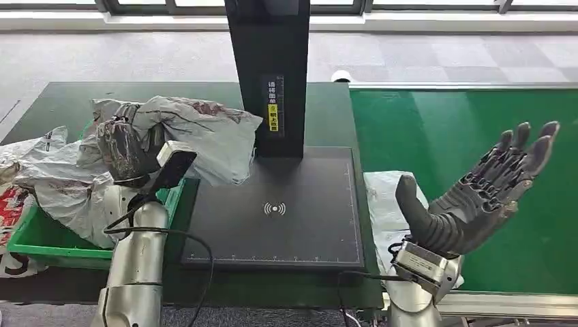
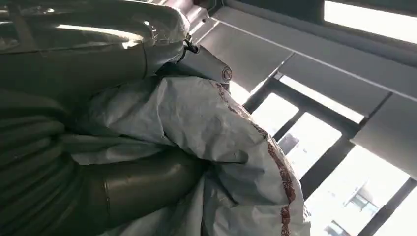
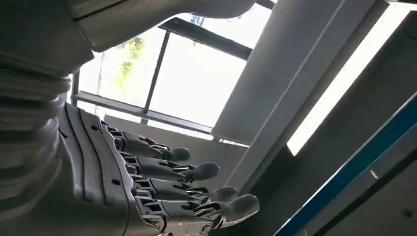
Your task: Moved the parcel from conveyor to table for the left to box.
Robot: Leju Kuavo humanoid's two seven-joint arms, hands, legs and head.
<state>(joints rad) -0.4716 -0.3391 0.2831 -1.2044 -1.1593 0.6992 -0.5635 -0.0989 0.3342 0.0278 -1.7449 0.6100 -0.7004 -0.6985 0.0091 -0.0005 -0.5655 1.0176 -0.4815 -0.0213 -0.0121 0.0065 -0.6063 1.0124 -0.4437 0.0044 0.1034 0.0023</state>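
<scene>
My left hand (image 1: 124, 151) grips a grey plastic parcel (image 1: 198, 133) with dark red print, held up over the left part of the dark table, partly above the green bin. Up close in the left wrist view, the crumpled parcel (image 2: 216, 128) is pressed between the grey thumb (image 2: 133, 184) and the fingers. My right hand (image 1: 477, 194) is raised above the green conveyor (image 1: 477, 129), fingers spread and palm empty. From behind the right wrist, the hand (image 3: 162, 182) shows its fingers stretched out against the ceiling.
A green bin (image 1: 41, 238) at the left holds several grey and white parcels (image 1: 61, 184). A black scanner pad (image 1: 279, 211) with a tall black post (image 1: 269, 75) stands mid-table. Another white parcel (image 1: 383, 204) lies at the conveyor's near left edge, beside my right arm.
</scene>
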